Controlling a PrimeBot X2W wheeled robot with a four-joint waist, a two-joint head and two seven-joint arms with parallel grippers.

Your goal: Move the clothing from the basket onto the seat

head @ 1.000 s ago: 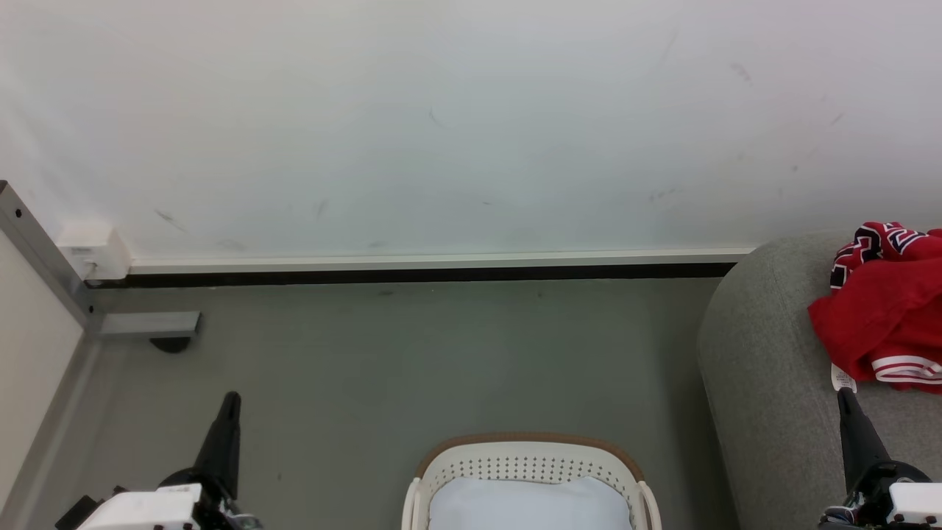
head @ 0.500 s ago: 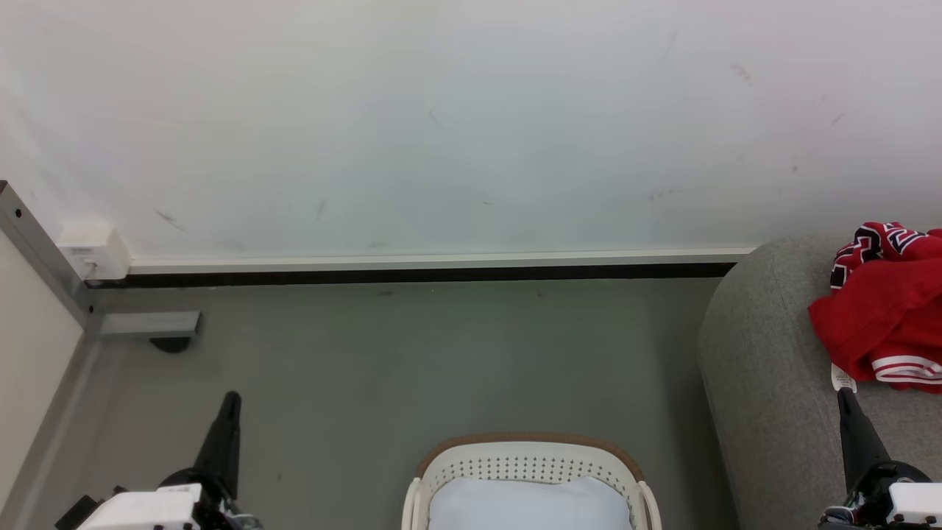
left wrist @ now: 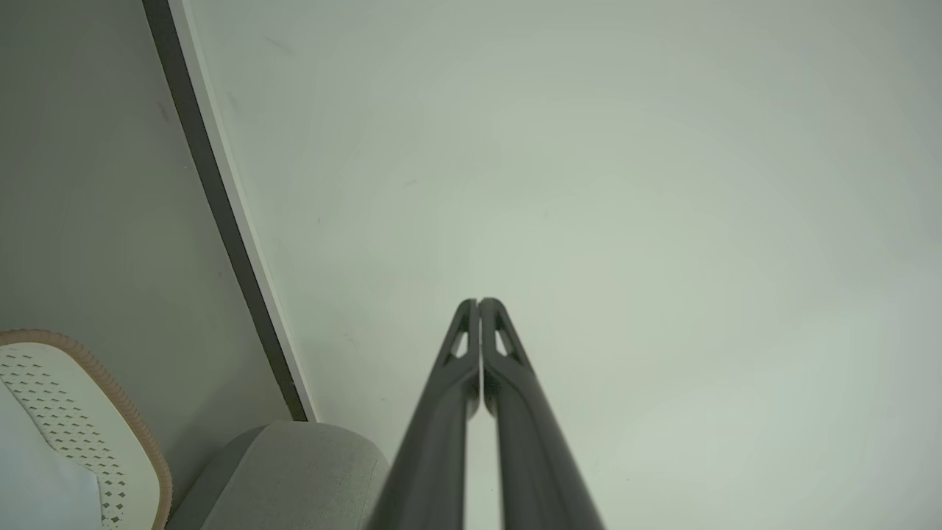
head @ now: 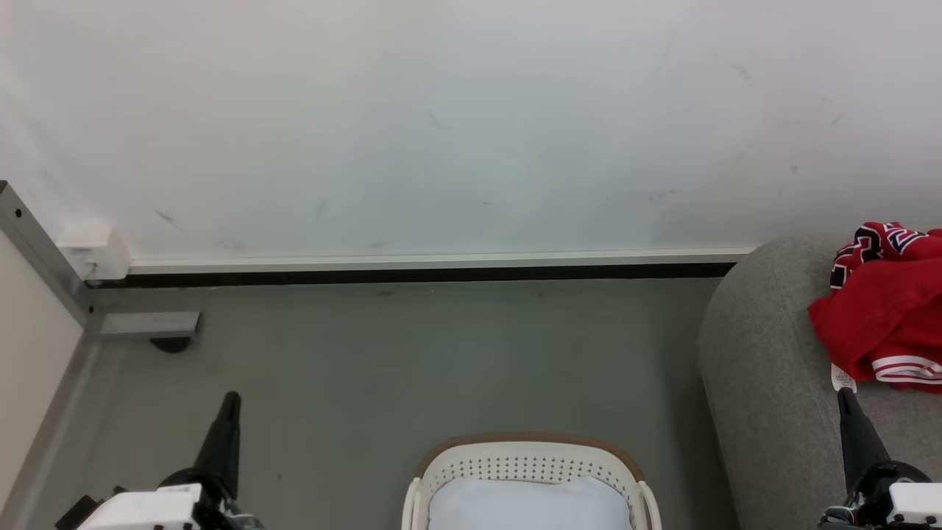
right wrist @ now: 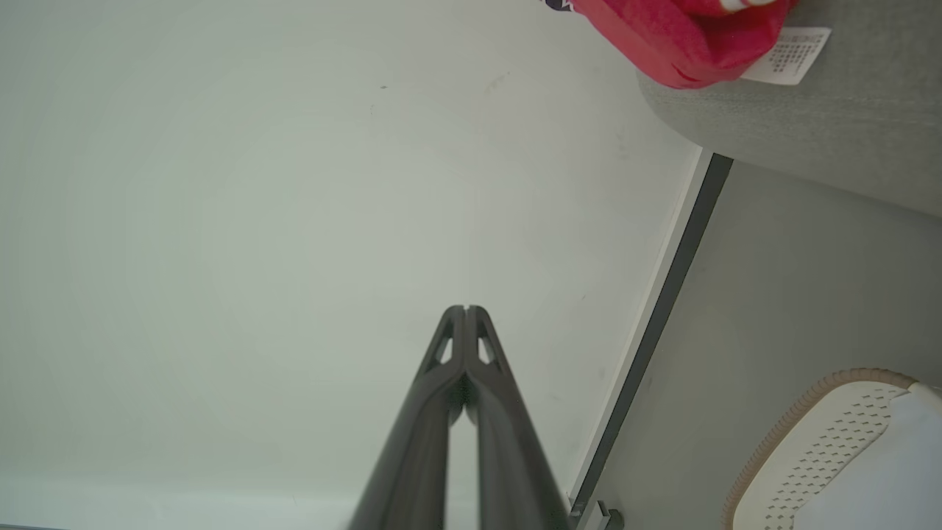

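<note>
The red clothing [head: 887,302] lies crumpled on the grey seat [head: 765,368] at the right, its white tag [head: 843,379] hanging toward me. In the right wrist view the clothing [right wrist: 684,37] rests on the seat [right wrist: 824,140]. The cream basket [head: 526,464] with its brown rim stands on the floor at bottom centre, with a pale bluish-white sheet [head: 526,504] inside. My left gripper [head: 230,401] is shut and empty, left of the basket. My right gripper [head: 844,397] is shut and empty, its tip just below the tag. Both pairs of fingers meet at the tips in the left wrist view [left wrist: 479,302] and the right wrist view [right wrist: 465,309].
A white wall [head: 441,125] with a dark baseboard [head: 412,274] runs behind the grey floor [head: 412,353]. A metal frame post [head: 44,258] and its foot [head: 151,324] stand at the left, with a white box [head: 92,250] on the wall.
</note>
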